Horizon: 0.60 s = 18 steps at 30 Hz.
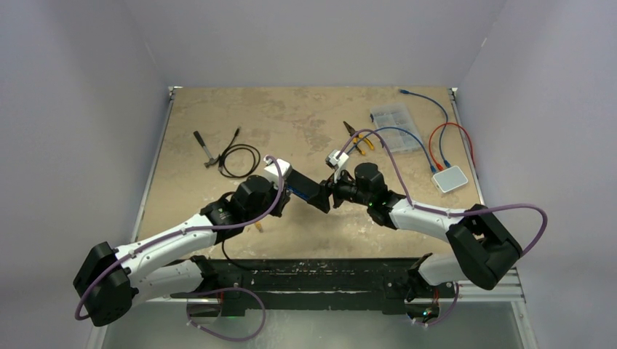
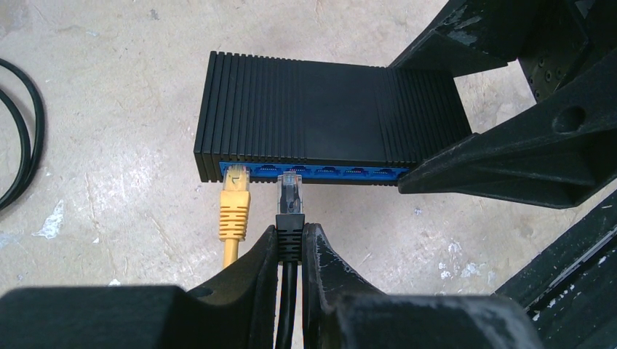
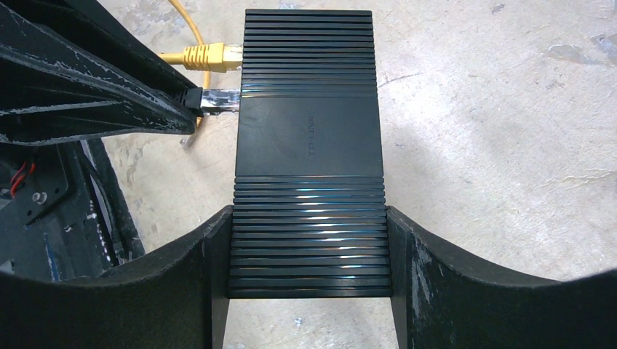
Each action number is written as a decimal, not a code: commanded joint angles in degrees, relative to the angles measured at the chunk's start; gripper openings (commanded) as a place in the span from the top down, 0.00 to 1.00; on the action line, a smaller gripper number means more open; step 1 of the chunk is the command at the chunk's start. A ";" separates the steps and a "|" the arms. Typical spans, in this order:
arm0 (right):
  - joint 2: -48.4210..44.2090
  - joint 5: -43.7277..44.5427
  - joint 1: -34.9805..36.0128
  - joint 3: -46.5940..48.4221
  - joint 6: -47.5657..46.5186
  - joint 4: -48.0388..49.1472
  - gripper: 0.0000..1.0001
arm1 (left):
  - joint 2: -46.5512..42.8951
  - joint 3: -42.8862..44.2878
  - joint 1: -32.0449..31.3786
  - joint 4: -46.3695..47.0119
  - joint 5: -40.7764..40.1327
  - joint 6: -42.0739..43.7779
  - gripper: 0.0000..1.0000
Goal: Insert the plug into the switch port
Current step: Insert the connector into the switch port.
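Fingertips of the left gripper point(image 2: 289, 240) pinch the rubber boot of the black cable plug point(image 2: 291, 200), whose clear tip meets the blue front of the ribbed black plastic network switch point(image 2: 327, 109), near a seated yellow plug point(image 2: 234, 207). The right gripper point(image 3: 309, 247) clamps the switch's two long sides above the tan table point(image 2: 109, 73).

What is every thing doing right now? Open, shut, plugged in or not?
yellow plug: plugged into the end port.
black plug: tip at the third port, apparently not fully in.
other ports: empty.
switch: clamped by its sides.
left gripper: shut on black plug.
right gripper: shut on switch.
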 commanded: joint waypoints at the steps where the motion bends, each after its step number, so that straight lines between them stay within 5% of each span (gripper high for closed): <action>1: -0.02 -2.22 -0.11 0.57 -0.71 4.57 1.00 | 0.14 1.40 0.15 3.36 0.17 0.64 1.00; 18: 0.73 -2.58 -0.09 0.91 -0.94 4.35 1.00 | -0.47 1.31 0.15 3.72 0.65 1.45 1.00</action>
